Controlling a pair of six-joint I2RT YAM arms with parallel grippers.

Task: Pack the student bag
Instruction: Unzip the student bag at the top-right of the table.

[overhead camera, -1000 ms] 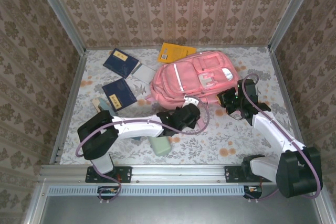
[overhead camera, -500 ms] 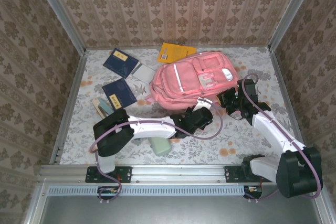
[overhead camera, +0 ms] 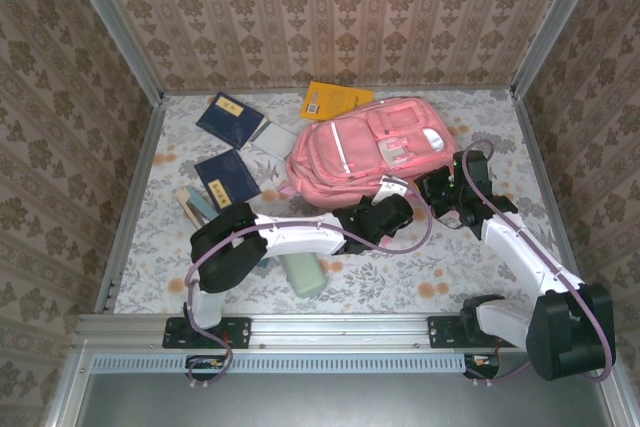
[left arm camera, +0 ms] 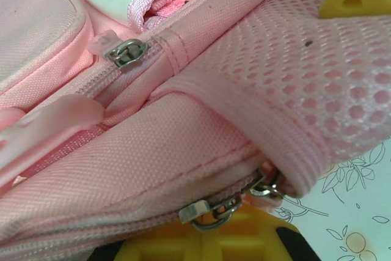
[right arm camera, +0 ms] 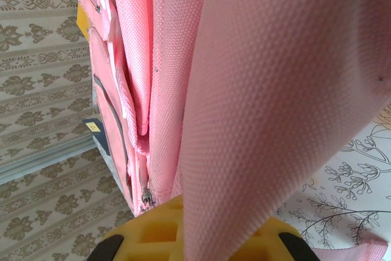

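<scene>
The pink student bag [overhead camera: 368, 150] lies flat at the back middle of the table. My left gripper [overhead camera: 386, 214] is at its near edge, shut. In the left wrist view its yellow fingers [left arm camera: 201, 244] are closed at the bag's seam and mesh strap [left arm camera: 317, 84]. A metal zipper pull [left arm camera: 208, 212] hangs just above the fingers, and another zipper pull [left arm camera: 127, 50] sits higher up. My right gripper [overhead camera: 441, 193] is at the bag's near right corner, shut on a pink strap [right arm camera: 275, 108] that lies across its yellow finger [right arm camera: 153, 233].
Two dark blue books [overhead camera: 231, 117] [overhead camera: 227, 179] and a grey one [overhead camera: 268, 137] lie left of the bag. A yellow book [overhead camera: 335, 99] pokes out behind it. A pale green case [overhead camera: 304, 274] rests under my left arm. Metal rails edge the table.
My left arm has stretched to the right, carrying its gripper along the bag's near edge toward the right gripper. The right arm and the bag have stayed put.
</scene>
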